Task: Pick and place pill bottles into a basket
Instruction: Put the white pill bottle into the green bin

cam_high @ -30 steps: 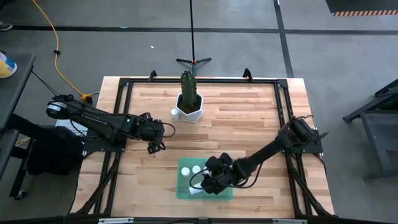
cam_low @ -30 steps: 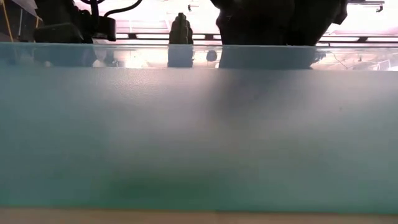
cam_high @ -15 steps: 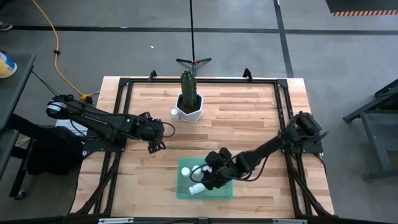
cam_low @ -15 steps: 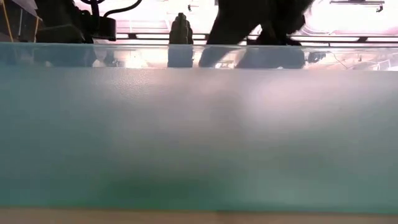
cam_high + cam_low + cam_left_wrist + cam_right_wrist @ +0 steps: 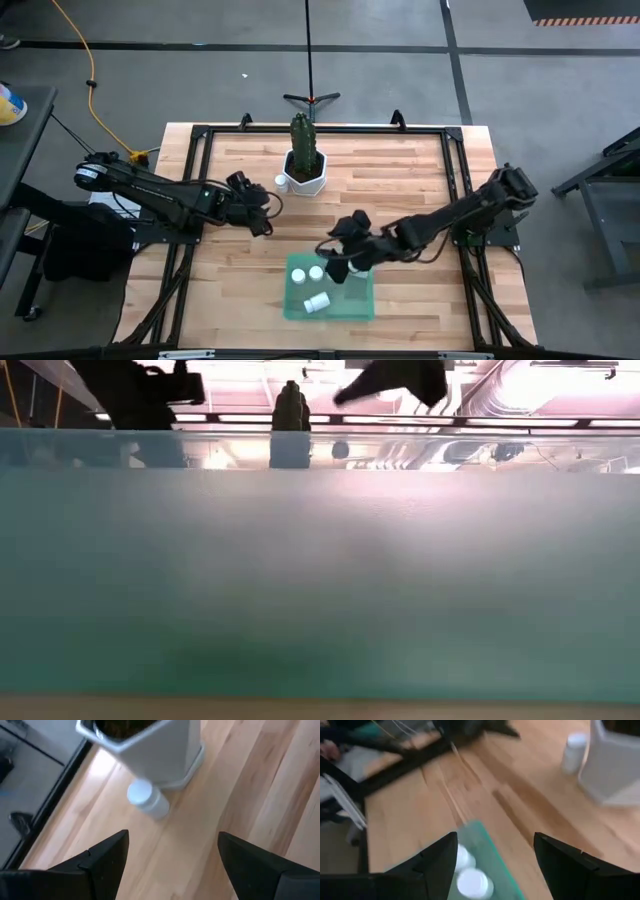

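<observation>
Grey floor (image 5: 560,90) with dark lines, yellow cable (image 5: 88,70), perhaps a tripod (image 5: 310,98).

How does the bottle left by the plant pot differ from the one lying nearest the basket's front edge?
The bottle by the plant pot stands upright on the bare wood beside the white pot, still outside the basket. The front bottle in the basket lies on its side inside the green tray. Both are small white cylinders with white caps, and neither gripper holds either one.

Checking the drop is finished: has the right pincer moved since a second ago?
Yes. The right pincer, open, has lifted off the basket toward the plant pot.
</observation>
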Robot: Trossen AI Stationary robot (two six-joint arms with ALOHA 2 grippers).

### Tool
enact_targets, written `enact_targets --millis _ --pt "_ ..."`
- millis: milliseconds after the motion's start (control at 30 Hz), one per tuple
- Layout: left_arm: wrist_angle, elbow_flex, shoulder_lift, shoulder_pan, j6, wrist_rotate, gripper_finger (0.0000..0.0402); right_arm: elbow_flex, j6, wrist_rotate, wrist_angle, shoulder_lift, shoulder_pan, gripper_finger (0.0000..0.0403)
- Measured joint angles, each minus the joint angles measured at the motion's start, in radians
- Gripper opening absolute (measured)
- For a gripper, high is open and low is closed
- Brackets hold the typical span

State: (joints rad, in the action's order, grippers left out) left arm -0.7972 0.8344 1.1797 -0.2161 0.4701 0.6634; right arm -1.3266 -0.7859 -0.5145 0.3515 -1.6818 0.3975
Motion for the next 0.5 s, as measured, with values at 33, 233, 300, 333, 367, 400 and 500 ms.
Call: enact_targets --millis 33,233,300,333,367,400,500 --pt "0.030 -0.008 0.000 0.000 -0.013 0.006 0.0337 0.000 0.020 -0.002 -0.013 0.019 -0.004 0.0252" --pt "0.189 -0.093 0.000 0.058 -0.040 -0.032 0.0337 0.000 0.176 -0.068 -0.106 0.147 -0.005 0.0252" --pt "0.240 -0.127 0.000 0.094 -0.041 -0.058 0.0337 0.000 0.231 -0.097 -0.129 0.189 0.003 0.0252" --pt "0.271 -0.144 0.000 0.111 -0.043 -0.074 0.0337 0.000 0.257 -0.108 -0.137 0.210 0.007 0.0252" --pt "0.301 -0.162 0.000 0.128 -0.043 -0.098 0.0337 0.000 0.278 -0.116 -0.139 0.229 0.012 0.0252" --pt "0.331 -0.181 0.000 0.146 -0.045 -0.127 0.0337 0.000 0.298 -0.126 -0.140 0.247 0.017 0.0252" --pt "0.463 -0.239 -0.013 0.202 -0.085 -0.233 0.0337 0.000 0.343 -0.140 -0.140 0.291 0.031 0.0252"
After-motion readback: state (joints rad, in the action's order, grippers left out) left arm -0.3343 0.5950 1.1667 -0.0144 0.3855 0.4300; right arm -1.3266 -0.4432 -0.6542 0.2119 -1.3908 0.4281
